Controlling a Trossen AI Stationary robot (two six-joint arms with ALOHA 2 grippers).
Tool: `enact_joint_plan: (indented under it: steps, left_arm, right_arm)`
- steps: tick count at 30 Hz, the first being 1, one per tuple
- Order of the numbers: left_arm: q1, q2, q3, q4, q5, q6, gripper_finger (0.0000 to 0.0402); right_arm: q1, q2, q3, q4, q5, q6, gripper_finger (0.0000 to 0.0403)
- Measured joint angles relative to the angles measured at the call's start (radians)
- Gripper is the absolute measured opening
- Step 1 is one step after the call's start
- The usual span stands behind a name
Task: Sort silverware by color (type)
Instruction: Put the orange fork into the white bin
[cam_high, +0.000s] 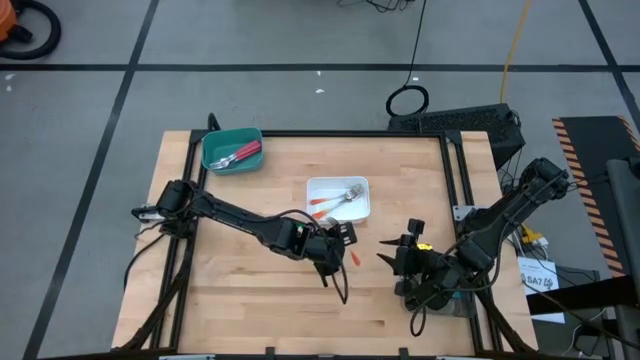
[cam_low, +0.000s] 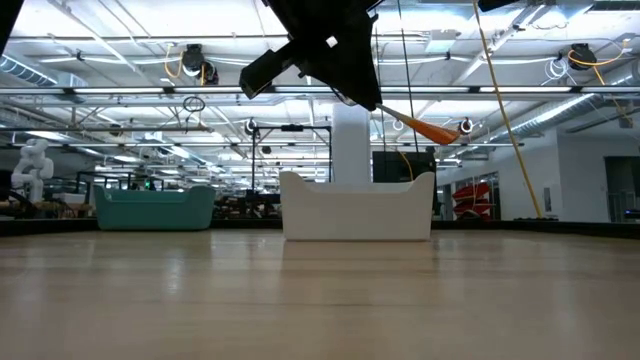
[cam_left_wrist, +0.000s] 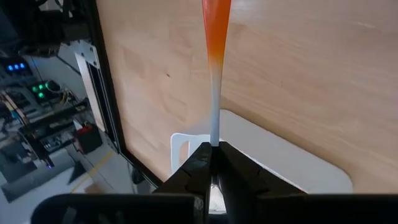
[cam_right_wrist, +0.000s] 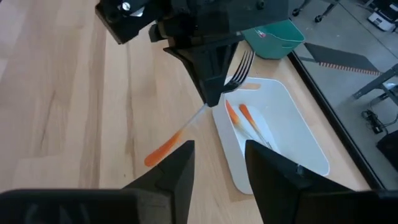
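My left gripper (cam_high: 334, 250) hangs just near of the white tray (cam_high: 362, 209) and is shut on an orange-handled fork (cam_right_wrist: 166, 148), held in the air. The fork's tines (cam_right_wrist: 244, 62) stick out past the fingers on one side and its orange handle (cam_low: 432, 131) on the other. Two more orange forks (cam_right_wrist: 240, 118) lie in the white tray. Red-handled forks (cam_high: 243, 154) lie in the teal tray (cam_high: 213, 146) at the far left. My right gripper (cam_right_wrist: 217, 160) is open and empty, near the table's right, facing the left gripper. My left gripper pinches the fork's thin silver neck (cam_left_wrist: 215, 134), between head and orange handle, between its two fingers (cam_left_wrist: 239, 163). The fingers come from above, pointing down, and lie across the fork. The fork is lifted clear of the table and tilted, its handle end (cam_right_wrist: 152, 158) lower.
The teal tray (cam_low: 153, 208) and the white tray (cam_low: 357, 210) stand on the table's far half. Bare wood lies on the near half (cam_high: 250, 300). A black frame rail (cam_high: 460, 170) runs along the table's edges.
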Motion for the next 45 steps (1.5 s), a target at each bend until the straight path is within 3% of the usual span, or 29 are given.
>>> enact_joint_plan:
  steps: [29, 40, 45]
  left_arm:
    - [0.005, 0.0, 0.0, 0.008, -0.038, 0.078, 0.0033]
    - [0.005, 0.0, 0.0, 0.008, -0.046, 0.078, 0.0033]
    - [0.005, 0.0, 0.0, 0.009, -0.074, 0.085, 0.0033]
  right_arm:
    - [0.0, 0.0, -0.001, -0.001, -0.053, 0.041, 0.0135]
    - [-0.065, 0.002, -0.132, 0.277, -0.095, -0.038, 0.0135]
    - [-0.141, 0.001, -0.199, 0.479, -0.243, -0.103, 0.0135]
